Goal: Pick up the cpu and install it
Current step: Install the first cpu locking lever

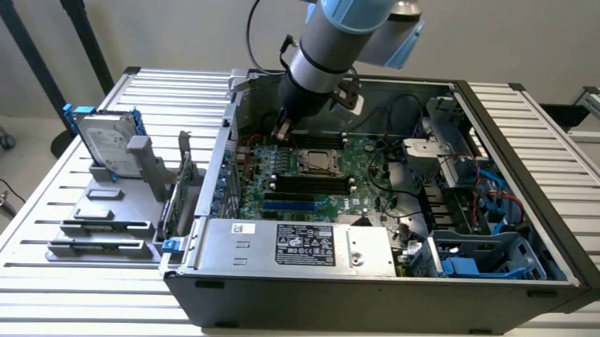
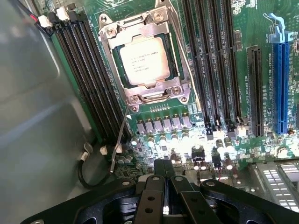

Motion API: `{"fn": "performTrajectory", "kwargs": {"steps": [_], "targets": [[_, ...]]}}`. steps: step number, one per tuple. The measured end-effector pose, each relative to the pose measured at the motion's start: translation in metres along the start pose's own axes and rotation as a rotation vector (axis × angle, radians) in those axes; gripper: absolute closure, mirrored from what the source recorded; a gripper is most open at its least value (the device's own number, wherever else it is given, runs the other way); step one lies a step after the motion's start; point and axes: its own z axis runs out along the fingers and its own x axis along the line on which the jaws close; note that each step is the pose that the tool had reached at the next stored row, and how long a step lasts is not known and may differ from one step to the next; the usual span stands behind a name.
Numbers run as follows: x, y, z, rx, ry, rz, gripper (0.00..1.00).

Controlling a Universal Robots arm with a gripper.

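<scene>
The cpu (image 2: 142,60), a small square chip with a silvery-grey top, lies flat in its socket on the green motherboard (image 2: 233,18), with the metal socket frame (image 2: 154,95) around it. In the exterior view the cpu (image 1: 317,161) sits mid-board inside the open computer case (image 1: 375,284). My gripper (image 1: 281,133) hangs over the board just behind the socket, toward the exterior view's left. Its black fingers (image 2: 164,164) are shut together with nothing between them, a short way off the socket and apart from the chip.
Long black memory slots (image 2: 88,79) flank the socket, and a blue slot (image 2: 280,84) lies beyond. A silver hard drive with blue brackets (image 1: 105,144) stands on a grey rack outside the case. The power supply (image 1: 300,244) and the drive cage (image 1: 468,168) crowd the case.
</scene>
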Motion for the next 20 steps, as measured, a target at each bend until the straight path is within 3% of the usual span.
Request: {"fn": "performTrajectory", "kwargs": {"steps": [5, 11, 15, 20], "targets": [[-0.0004, -0.0011, 0.0003, -0.0067, 0.0264, 0.049, 0.89], [-0.0007, -0.002, 0.0006, -0.0177, 0.054, 0.115, 0.89], [-0.0015, -0.0043, 0.0014, -0.0224, 0.0656, 0.145, 0.89], [-0.0034, -0.0099, 0.0039, -0.0267, 0.0751, 0.17, 0.89]]}}
